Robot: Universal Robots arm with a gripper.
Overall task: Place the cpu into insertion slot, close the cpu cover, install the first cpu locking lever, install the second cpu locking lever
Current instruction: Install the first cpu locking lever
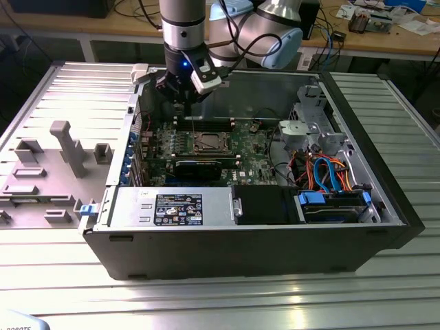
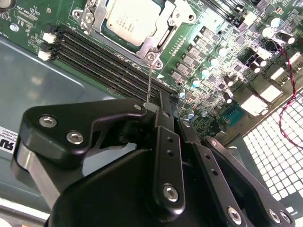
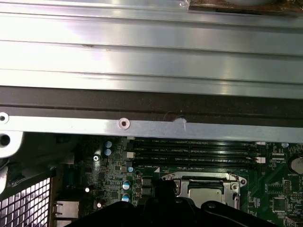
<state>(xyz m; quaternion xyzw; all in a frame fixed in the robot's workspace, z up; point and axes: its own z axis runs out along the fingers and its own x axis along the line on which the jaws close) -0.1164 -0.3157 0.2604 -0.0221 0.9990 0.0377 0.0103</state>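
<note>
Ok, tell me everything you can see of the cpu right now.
The cpu is a flat square chip with a dull silver metal top and faint print. It lies level with the board, its edges under the silvery cover, its top showing through the window. A thin lever runs from the cover's corner to the shut gripper, which is clear of the chip.

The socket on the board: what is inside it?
The chip sits inside the socket, its grey top showing through the cover. The cover frame hides the chip's edges; the socket floor underneath is covered.
</note>
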